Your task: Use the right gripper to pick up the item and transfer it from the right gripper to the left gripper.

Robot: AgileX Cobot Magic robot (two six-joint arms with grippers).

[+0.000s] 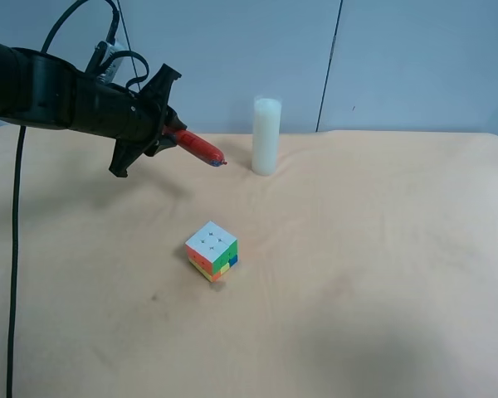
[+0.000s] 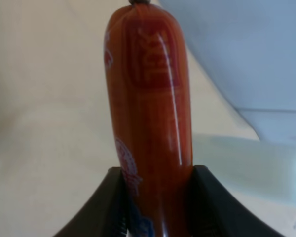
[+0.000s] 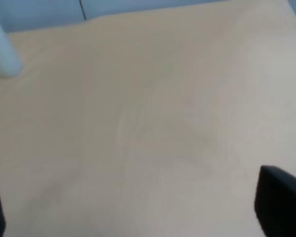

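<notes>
The item (image 1: 201, 148), a slim red-orange tube with printed marks, hangs above the tan table, and the left gripper (image 1: 169, 133) on the all-black cabled arm is shut on one end of it. In the left wrist view the item (image 2: 148, 113) stands out between the two black fingers (image 2: 111, 197), its free end pointing away. The right gripper (image 3: 138, 217) shows only in the right wrist view. Its dark fingertips (image 3: 281, 202) sit far apart, open, with bare table between them. The right arm is outside the exterior high view.
A white cylinder (image 1: 266, 135) stands upright at the back of the table, close to the item's free end. It also shows in both wrist views, cylinder (image 3: 1, 49) and cylinder (image 2: 246, 158). A multicoloured puzzle cube (image 1: 212, 250) sits mid-table on the tan cloth (image 1: 382, 249).
</notes>
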